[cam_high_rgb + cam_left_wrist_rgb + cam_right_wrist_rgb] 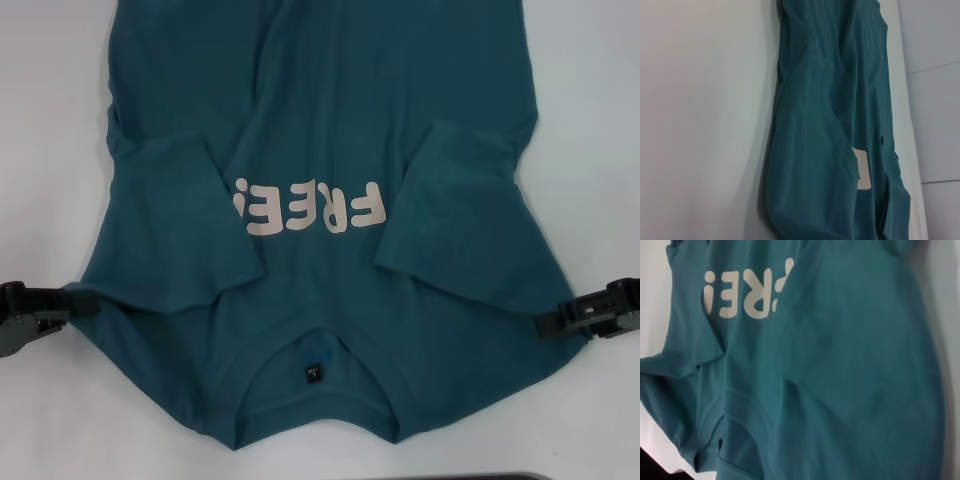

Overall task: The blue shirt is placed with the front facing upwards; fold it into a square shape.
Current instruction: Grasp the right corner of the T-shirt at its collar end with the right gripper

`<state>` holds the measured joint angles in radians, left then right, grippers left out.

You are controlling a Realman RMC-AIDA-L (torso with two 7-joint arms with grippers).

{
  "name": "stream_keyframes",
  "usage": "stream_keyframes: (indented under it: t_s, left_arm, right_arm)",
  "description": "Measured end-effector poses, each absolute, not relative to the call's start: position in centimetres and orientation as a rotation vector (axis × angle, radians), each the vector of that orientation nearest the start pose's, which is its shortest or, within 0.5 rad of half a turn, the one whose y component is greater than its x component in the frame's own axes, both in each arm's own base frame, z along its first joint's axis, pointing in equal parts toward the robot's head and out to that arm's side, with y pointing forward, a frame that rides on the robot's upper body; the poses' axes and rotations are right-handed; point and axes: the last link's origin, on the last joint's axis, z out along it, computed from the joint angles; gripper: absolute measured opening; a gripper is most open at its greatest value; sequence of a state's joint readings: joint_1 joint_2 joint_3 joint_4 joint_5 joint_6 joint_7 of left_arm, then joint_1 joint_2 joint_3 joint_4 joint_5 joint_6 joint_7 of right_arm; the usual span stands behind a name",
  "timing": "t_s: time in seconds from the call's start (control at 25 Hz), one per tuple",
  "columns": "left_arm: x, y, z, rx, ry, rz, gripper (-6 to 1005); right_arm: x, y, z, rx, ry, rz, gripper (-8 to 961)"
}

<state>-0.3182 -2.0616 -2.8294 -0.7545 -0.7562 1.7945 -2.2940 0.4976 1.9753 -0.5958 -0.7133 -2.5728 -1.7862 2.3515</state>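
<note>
The blue shirt (320,120) lies front up on the white table (40,150), collar toward me. Its off-white "FREE" lettering (310,208) reads upside down. A small black neck tag (315,370) sits inside the collar. Both short sleeves are folded inward over the chest. My left gripper (66,303) is shut on the shirt's left shoulder edge. My right gripper (541,325) is shut on the right shoulder edge. The left wrist view shows the shirt (825,125) from the side. In the right wrist view the shirt (850,370) fills the picture, with its lettering and collar.
Bare white table shows to the left and right of the shirt. A dark strip (480,476) runs along the table's near edge, just below the collar. The shirt's hem runs out of the head view at the far side.
</note>
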Motion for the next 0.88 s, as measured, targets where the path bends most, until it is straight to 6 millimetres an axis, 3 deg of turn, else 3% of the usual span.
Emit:
stream_keyframes:
  t_s: [0.88]
  left_arm:
    - [-35.37,22.94,3.78,2.137,2.290,0.721,32]
  right_arm:
    - [33.45,27.21,3.80,-2.341,2.099,0.120,798]
